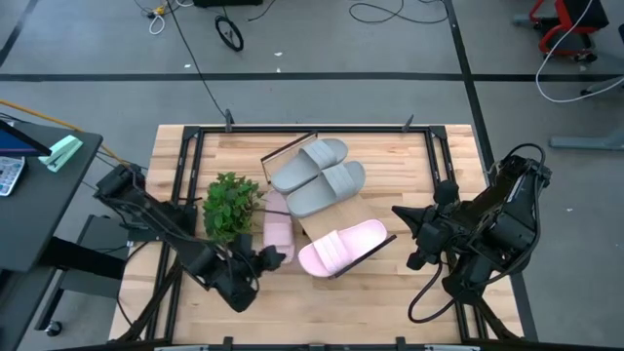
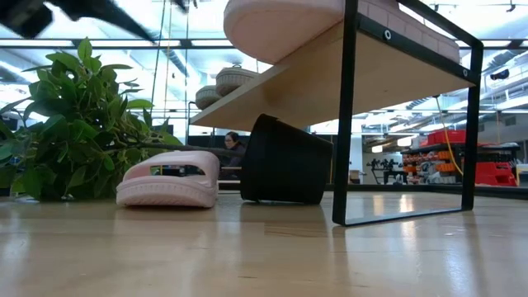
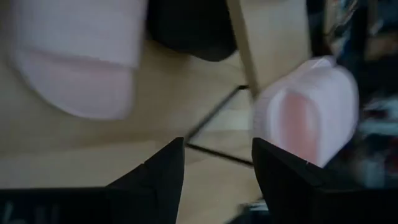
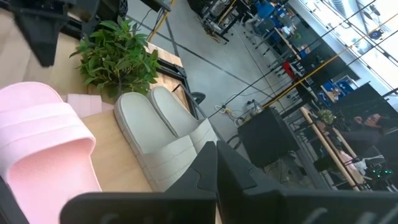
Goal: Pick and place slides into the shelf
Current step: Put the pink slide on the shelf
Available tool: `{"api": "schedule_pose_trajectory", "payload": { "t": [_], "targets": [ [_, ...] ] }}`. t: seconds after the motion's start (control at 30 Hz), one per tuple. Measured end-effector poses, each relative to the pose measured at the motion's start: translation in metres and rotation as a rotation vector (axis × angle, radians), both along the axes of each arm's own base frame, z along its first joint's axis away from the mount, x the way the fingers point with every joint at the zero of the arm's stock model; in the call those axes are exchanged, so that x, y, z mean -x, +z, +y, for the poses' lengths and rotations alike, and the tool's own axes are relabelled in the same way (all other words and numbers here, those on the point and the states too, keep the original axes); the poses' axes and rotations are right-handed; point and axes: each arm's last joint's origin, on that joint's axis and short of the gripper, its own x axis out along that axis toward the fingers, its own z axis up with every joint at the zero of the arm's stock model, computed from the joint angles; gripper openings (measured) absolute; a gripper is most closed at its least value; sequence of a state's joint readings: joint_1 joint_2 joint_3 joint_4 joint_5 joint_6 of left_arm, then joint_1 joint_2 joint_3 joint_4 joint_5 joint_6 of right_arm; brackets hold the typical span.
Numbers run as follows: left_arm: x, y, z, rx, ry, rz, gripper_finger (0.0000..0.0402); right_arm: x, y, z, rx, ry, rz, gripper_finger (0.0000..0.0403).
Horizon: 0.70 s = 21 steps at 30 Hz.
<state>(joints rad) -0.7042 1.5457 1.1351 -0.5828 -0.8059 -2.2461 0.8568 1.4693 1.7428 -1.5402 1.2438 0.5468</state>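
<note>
High view shows 3 slides already on the shelf [image 1: 310,226]: 2 grey slides [image 1: 319,175] side by side at its far end and 1 pink slide [image 1: 342,247] at its near end. The 4th, the remaining pink slide [image 1: 278,225], lies flat on the tabletop [image 1: 409,166] just beside the shelf, next to the green plant [image 1: 230,205]. It looks like moulded foam: probably light, a little springy and not fragile, with a smooth sole that might slip under a shallow pinch. The wide strap, or a grip across the sole edge at the heel, seems the surest hold. The left gripper [image 1: 265,257] sits close to that slide's near end, its jaws parted and holding nothing. The right gripper [image 1: 405,221] waits near the shelf's right side with its jaws closed together and nothing between them.
</note>
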Motion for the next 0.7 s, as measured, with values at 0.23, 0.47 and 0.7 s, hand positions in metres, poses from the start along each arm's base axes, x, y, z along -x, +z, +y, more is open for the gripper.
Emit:
{"api": "schedule_pose_trajectory", "payload": {
  "t": [0.23,0.47,0.7],
  "targets": [
    [0.008,0.016,0.013,-0.276,-0.376,0.193,0.0187,-0.006,0.0,-0.006,-0.009,-0.033,0.01,0.0001],
    [-0.006,0.006,0.029,-0.451,-0.704,0.378,0.0187,-0.013,-0.002,-0.014,-0.053,-0.067,0.041,0.0001],
    [-0.012,0.002,0.04,-0.545,-0.892,0.463,0.0187,-0.021,-0.002,-0.023,-0.084,-0.109,0.054,0.0001]
  ]
}}
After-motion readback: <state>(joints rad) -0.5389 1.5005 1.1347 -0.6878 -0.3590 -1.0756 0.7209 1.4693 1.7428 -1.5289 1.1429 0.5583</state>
